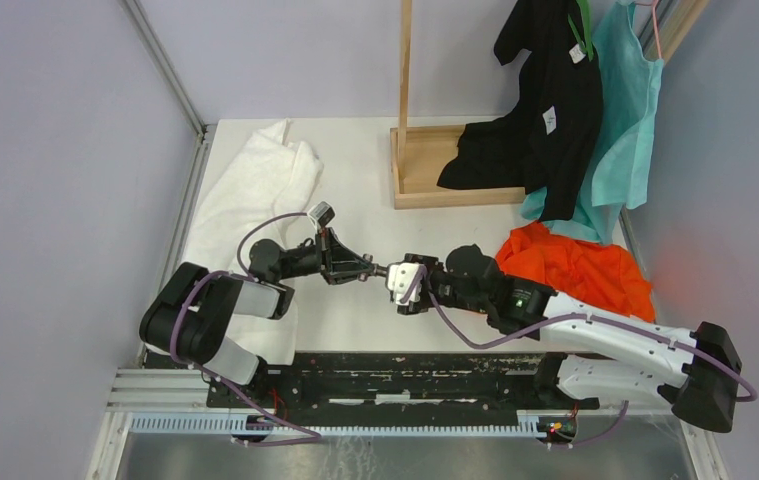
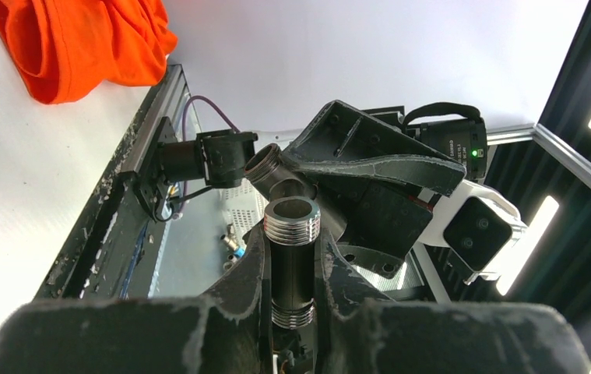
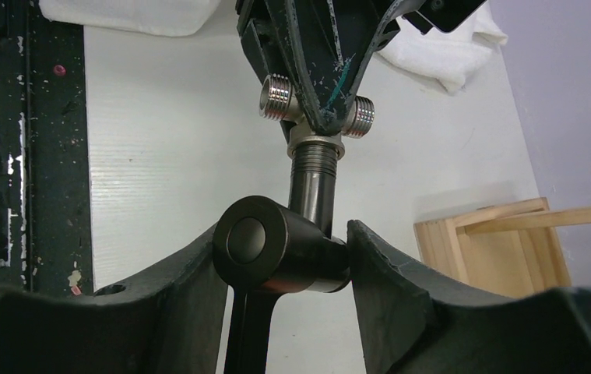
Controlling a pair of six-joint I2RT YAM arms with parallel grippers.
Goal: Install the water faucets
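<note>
Both grippers meet above the middle of the table. My left gripper (image 1: 355,268) (image 2: 292,234) is shut on the smaller faucet fitting (image 2: 292,265), a dark tube with silver threaded ends; it also shows in the right wrist view (image 3: 317,117) as a T with two threaded stubs. My right gripper (image 1: 402,280) (image 3: 284,249) is shut on the larger faucet fitting (image 3: 276,245), a dark cylinder with a round end cap. Its stem (image 3: 311,183) runs straight into the threaded collar of the smaller fitting, so the two pieces touch end to end. How deep the stem sits is hidden.
A white towel (image 1: 255,190) lies at the left. A wooden stand (image 1: 445,165) is at the back, with black (image 1: 545,100) and teal (image 1: 625,120) garments hanging over it. An orange cloth (image 1: 575,270) lies at the right. The black mounting rail (image 1: 375,385) runs along the near edge.
</note>
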